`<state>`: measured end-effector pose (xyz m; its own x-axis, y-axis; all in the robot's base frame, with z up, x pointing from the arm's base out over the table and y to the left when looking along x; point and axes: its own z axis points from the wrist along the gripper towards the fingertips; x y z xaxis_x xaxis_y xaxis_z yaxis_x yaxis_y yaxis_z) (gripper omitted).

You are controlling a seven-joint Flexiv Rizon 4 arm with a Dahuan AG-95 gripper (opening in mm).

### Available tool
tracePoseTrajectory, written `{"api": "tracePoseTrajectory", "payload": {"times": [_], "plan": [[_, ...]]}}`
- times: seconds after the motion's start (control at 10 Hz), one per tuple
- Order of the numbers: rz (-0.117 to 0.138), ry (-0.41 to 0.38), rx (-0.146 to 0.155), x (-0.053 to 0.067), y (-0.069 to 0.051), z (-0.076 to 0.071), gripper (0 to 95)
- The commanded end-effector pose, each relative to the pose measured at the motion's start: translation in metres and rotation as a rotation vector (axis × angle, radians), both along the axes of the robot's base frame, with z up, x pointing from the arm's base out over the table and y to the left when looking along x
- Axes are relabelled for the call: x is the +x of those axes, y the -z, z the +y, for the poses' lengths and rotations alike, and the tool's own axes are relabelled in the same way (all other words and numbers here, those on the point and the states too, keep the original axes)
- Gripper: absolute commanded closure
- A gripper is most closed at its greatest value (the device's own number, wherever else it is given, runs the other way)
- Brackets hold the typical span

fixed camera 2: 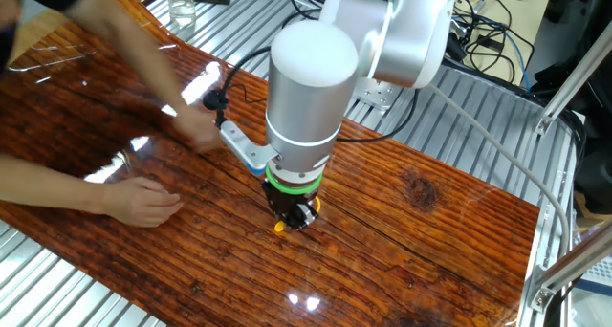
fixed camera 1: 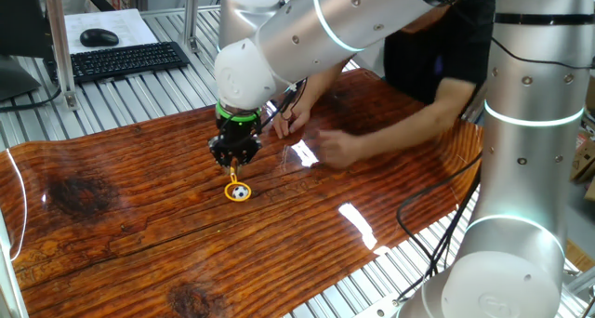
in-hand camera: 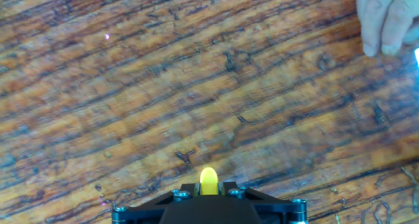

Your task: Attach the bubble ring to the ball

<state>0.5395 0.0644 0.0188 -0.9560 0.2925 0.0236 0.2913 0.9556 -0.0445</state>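
Note:
A small black-and-white ball (fixed camera 1: pixel 240 193) sits on the wooden table inside a yellow bubble ring (fixed camera 1: pixel 230 188). My gripper (fixed camera 1: pixel 234 162) hangs just above it, shut on the ring's yellow upper part. In the other fixed view the gripper (fixed camera 2: pixel 295 215) is low over the table and only a bit of the yellow ring (fixed camera 2: pixel 279 227) shows beside it; the ball is hidden. In the hand view the yellow ring (in-hand camera: pixel 209 182) is pinched between the black fingers (in-hand camera: pixel 230 190) at the bottom edge; the ball is out of view.
A person's hands (fixed camera 1: pixel 335 147) rest on the wooden table (fixed camera 1: pixel 139 225) just right of my gripper, also in the other fixed view (fixed camera 2: pixel 143 201) and at the hand view's top right (in-hand camera: pixel 386 21). A keyboard (fixed camera 1: pixel 121 59) lies beyond the far edge. A glass (fixed camera 2: pixel 180 10) stands at the far corner.

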Motion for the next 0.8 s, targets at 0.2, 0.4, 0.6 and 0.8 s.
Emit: {"api": "tracePoseTrajectory", "payload": {"times": [0.2, 0.4, 0.6, 0.8], "plan": [[0.001, 0.001, 0.002, 0.0, 0.0, 0.001, 76.0], [0.0, 0.006, 0.001, -0.001, -0.002, 0.001, 76.0], [0.001, -0.006, 0.005, -0.002, -0.007, -0.001, 95.0], [0.003, -0.027, 0.011, 0.004, -0.016, -0.006, 95.0]]}}
